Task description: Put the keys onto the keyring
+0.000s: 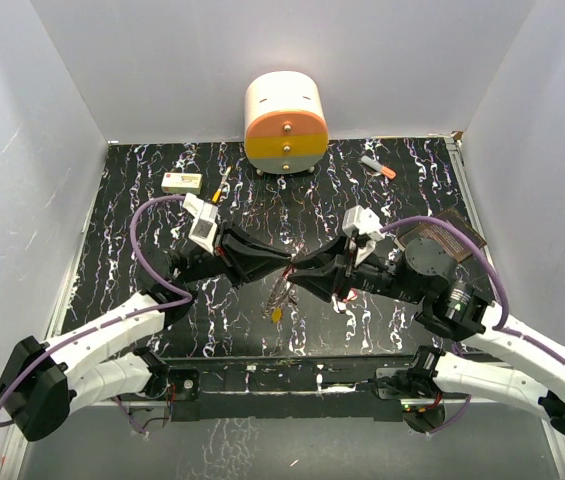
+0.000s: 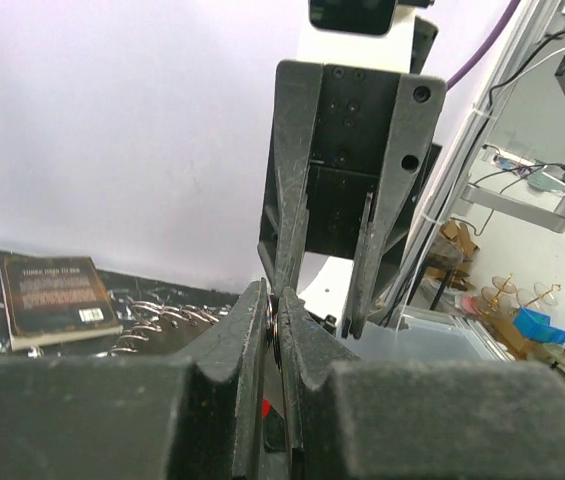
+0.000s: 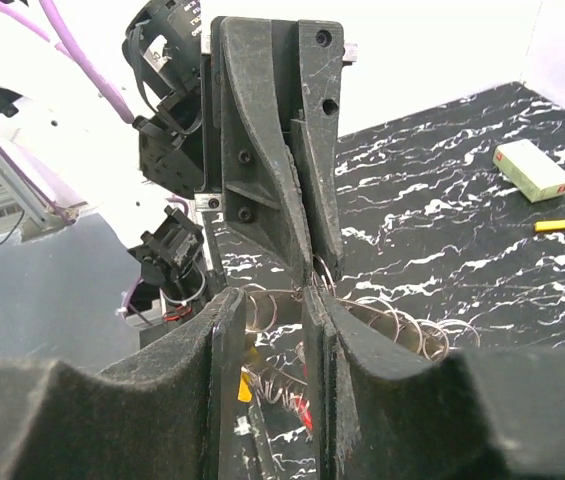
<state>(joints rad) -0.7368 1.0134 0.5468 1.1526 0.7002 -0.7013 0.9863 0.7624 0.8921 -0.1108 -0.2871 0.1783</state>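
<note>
Both grippers meet above the middle of the black mat. My left gripper (image 1: 282, 267) is shut on the thin metal edge of the keyring (image 2: 275, 325), pinched between its fingertips (image 2: 258, 300). The keyring (image 1: 283, 284) hangs below the grippers, and its wire loops (image 3: 392, 320) spread to the right in the right wrist view. Keys with yellow (image 3: 245, 388) and red (image 3: 305, 412) heads dangle under it. My right gripper (image 3: 272, 300) faces the left one with its jaws apart; a loop and a metal strip lie in the gap. One of its fingers (image 2: 287, 250) touches the ring.
A round white, orange and yellow drawer box (image 1: 285, 122) stands at the back. A small white box (image 1: 181, 182) and a yellow pen (image 1: 220, 190) lie back left, an orange-tipped marker (image 1: 378, 167) back right. A brown book (image 1: 452, 235) lies on the right.
</note>
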